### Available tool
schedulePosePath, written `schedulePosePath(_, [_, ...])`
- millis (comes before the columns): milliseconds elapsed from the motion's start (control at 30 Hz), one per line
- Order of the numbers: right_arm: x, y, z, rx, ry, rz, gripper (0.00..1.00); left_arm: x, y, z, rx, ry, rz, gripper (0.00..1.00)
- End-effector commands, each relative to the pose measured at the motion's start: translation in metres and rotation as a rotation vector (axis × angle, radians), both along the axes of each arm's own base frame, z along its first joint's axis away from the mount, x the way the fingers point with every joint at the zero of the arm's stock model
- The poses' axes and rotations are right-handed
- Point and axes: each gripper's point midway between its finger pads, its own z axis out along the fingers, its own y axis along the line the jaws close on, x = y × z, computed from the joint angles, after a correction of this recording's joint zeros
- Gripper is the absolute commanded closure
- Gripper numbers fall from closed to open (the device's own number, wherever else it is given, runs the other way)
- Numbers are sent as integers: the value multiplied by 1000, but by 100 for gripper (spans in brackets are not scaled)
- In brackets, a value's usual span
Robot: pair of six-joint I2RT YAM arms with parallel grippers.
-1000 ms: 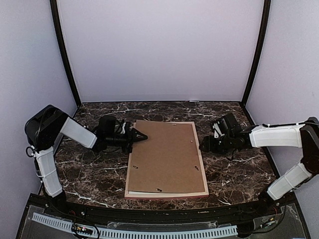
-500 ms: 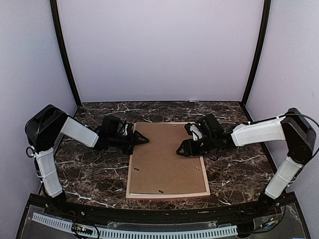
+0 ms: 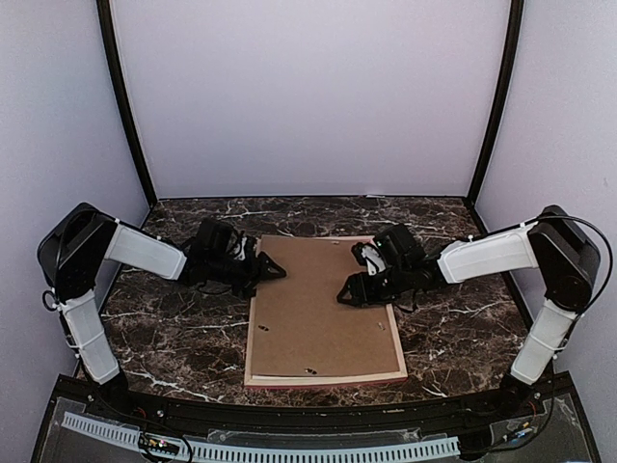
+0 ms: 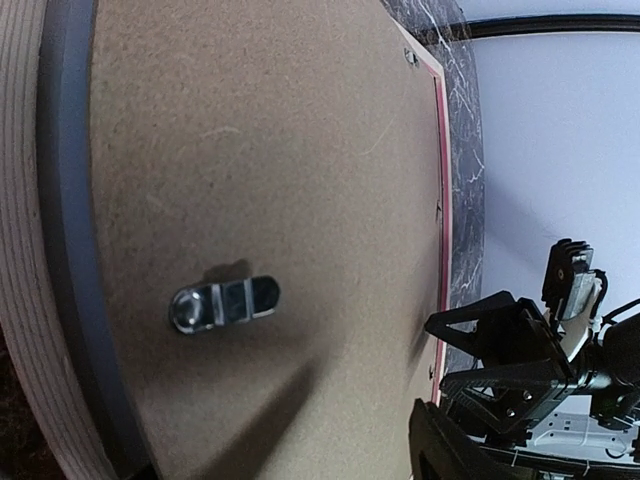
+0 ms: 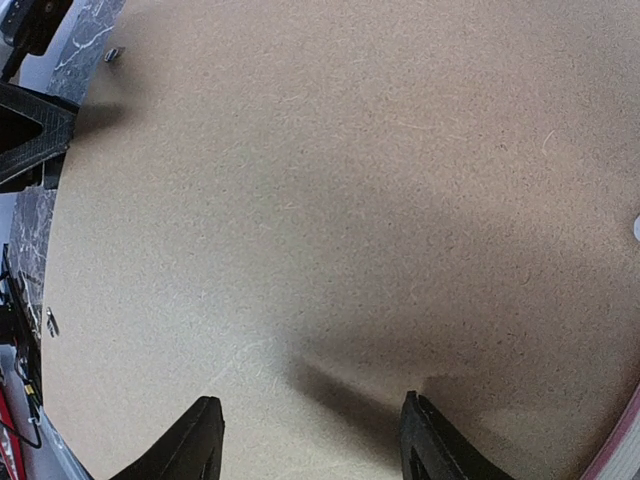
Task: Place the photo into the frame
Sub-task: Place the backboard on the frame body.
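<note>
The frame (image 3: 398, 352) lay face-down on the worktop (image 3: 174, 338) beneath its backing panel (image 3: 318, 309); no photo showed. Your right gripper (image 3: 340, 298) hung over the panel, jaws apart; the left gripper (image 3: 279, 271) sat at the frame's edge, jaws also apart. You needed flat pressure before turning the clip (image 4: 225, 303).

Same build on both: left arm (image 3: 145, 253) and right arm (image 3: 487, 256) are smooth white shells between chunky black joints, thin black cables looping near the shoulders. The left gripper (image 3: 280, 271) and right gripper (image 3: 343, 297) are all black, with pointy wedge fingers (image 5: 202, 445).
</note>
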Motion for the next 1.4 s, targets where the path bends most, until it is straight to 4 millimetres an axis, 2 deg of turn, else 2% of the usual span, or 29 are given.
schedulePosePath(0, [-4,-4,-13,-38,20,-5,38,7,0,42,25,-126,-24,35])
schedulePosePath(100, [-5,-5,-15,-42,24,-9,38,7,3,47,52,-149,-26,35])
schedulePosePath(800, [-5,-14,-18,-71,24,-28,39,9,16,45,190,-168,-45,33])
schedulePosePath(1100, [-5,-16,-19,-77,26,-35,39,6,29,43,269,-169,-39,32])
schedulePosePath(1367, [-4,-16,-16,-79,21,-31,39,8,46,55,374,-220,-26,31])
